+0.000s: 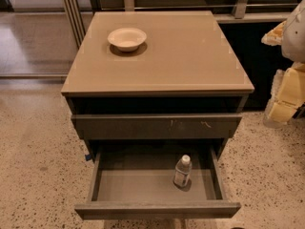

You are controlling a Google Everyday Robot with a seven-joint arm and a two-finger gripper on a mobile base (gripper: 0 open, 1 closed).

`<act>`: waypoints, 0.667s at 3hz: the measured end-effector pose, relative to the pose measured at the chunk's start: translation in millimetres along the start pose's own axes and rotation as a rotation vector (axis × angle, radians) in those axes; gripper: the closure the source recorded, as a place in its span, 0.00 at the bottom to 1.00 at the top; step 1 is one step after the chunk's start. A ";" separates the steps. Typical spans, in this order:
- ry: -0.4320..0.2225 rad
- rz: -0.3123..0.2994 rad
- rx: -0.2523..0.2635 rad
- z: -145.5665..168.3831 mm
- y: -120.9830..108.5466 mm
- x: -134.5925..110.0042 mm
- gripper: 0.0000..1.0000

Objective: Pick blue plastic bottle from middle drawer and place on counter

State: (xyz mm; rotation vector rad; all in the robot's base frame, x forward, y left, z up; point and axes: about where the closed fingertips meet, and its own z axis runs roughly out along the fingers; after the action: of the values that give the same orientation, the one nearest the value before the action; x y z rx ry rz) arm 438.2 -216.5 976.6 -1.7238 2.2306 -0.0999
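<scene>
Counter (181, 51), bowl (127, 38), bottle (182, 171) in drawer (138, 185); gripper (285, 97) right

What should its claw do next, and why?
Probably swing left and down toward the small clear white-capped plastic bottle, which stands upright in the pulled-out grey-brown middle drawer; the claw hangs at the right edge, well away from it.

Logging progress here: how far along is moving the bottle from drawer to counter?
Done: the middle drawer stands pulled open. In hand: no grasp yet; the gripper hangs at the right edge, off the cabinet. Left: the blue plastic bottle stands upright in the drawer, so grasping and setting it on the counter remain.
</scene>
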 end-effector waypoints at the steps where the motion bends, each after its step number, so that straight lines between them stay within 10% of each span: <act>1: 0.000 0.000 0.000 0.0 0.0 0.0 0.00; 2: 0.000 0.000 0.000 0.1 0.0 0.0 0.14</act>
State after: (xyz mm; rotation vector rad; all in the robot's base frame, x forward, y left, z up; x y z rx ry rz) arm 438.2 -216.5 976.6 -1.7236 2.2306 -0.0999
